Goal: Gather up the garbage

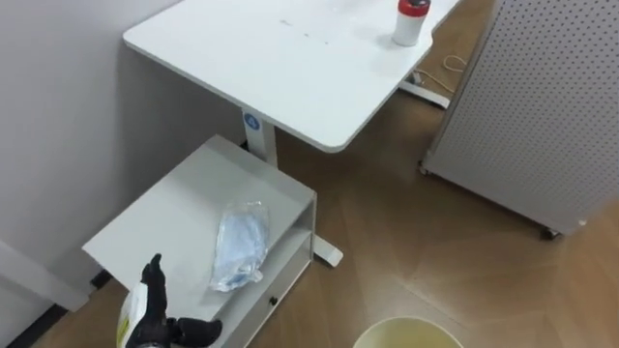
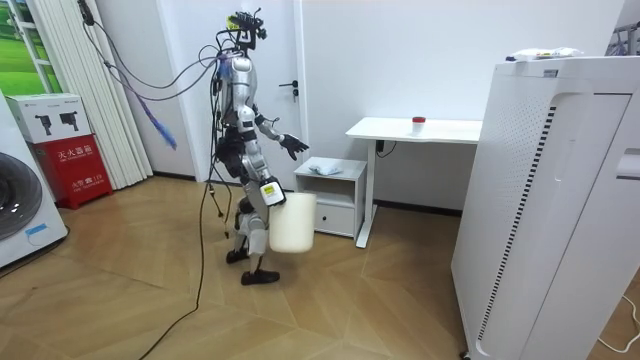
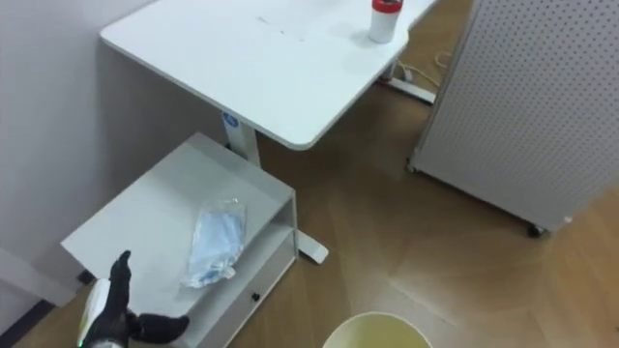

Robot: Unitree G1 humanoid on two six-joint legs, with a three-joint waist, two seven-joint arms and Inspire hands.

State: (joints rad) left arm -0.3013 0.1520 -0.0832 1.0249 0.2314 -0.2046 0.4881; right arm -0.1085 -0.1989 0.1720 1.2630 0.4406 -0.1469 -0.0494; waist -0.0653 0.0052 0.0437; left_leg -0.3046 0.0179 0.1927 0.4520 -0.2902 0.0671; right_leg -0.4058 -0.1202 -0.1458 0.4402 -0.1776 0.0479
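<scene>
- Over the near corner of the low cabinet, your left hand hovers released, with fingers straight and thumb spread wide. It is grasping nothing.
- The garbage, a crumpled clear packet with pale blue contents, lies on the cabinet top. It sits close to the front edge, about midway along it, and apart from the hand.
- Risk: the packet looks light and slippery. A flat sweep from the near corner would likely push it over the front edge onto the floor. Come down from above and pinch.
- Risk: closing on loose film alone may let the contents slide out on the lift. Take the bulk, not a flap.
- Your right hand shows in the room view, low at the robot's side against the cream bin. Its fingers are closed on the bin.
- Risk: the bin sits below and out from the front edge. Letting go before the packet is over the rim drops it on the floor.
- Risk: the desk overhangs the cabinet's far corner. A high lift there could strike its underside.
</scene>
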